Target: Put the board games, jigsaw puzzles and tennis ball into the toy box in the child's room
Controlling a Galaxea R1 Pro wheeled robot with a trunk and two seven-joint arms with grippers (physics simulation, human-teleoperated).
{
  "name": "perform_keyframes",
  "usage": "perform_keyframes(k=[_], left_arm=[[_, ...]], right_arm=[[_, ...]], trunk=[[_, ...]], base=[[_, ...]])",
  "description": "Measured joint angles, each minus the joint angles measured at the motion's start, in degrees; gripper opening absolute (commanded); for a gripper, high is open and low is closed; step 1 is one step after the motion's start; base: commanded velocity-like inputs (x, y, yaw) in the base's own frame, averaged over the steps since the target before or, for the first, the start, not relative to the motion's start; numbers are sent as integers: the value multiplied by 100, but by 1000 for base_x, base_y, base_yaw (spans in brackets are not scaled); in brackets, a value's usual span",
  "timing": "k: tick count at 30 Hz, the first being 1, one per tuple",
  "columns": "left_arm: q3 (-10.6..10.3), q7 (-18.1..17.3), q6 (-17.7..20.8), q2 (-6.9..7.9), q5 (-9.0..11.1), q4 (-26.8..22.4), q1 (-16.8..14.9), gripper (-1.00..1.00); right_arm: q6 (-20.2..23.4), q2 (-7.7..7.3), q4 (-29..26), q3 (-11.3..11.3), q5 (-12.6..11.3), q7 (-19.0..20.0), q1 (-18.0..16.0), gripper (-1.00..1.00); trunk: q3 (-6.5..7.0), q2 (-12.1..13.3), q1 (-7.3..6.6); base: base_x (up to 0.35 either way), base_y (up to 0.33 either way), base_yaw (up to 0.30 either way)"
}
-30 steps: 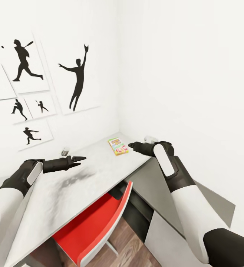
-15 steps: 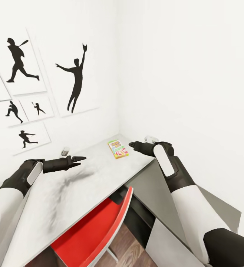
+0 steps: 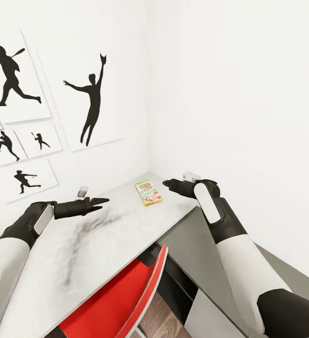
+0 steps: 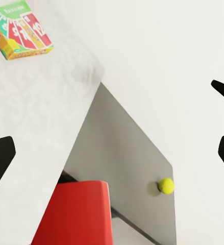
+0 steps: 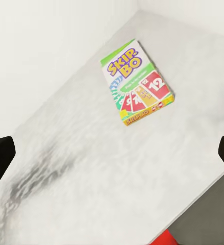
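The Skip-Bo board game (image 3: pixel 148 193) lies flat in the bench's (image 3: pixel 103 234) far corner, now sliding slightly down the head view as the robot moves, with both the left end effector (image 3: pixel 99 203) and right end effector (image 3: pixel 167 184) spread empty, and open benchtop all round it.

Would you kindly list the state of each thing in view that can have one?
Skip-Bo box: lying flat on the table, face up, untouched.
Tennis ball: resting on the grey side surface, apart from both grippers.
Left gripper: open, empty, above the table.
Right gripper: open, empty, near the Skip-Bo box.
Red chair: tucked partly under the table.
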Motion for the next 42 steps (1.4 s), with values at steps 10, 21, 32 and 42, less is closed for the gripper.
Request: perform_keyframes(k=[10,21,32,42], left_arm=[[4,-7,4,4,5,2,0,100],[9,-10,9,17,22,3,0,100],[9,-9,9,14,18,6,0,100],[3,1,0,9,2,8,0,100]], right_arm=[[-5,3,0,5,4,0,0,100],[-4,7,0,9,4,0,0,100],[-12,6,0,9,20,-5,0,100],[-136,-26,94,10,27,-15,0,100]], trunk=[[0,0,1],[0,0,1],[0,0,1],[0,0,1]], base=[[14,-1,0],[0,0,0],[0,0,0],[0,0,0]])
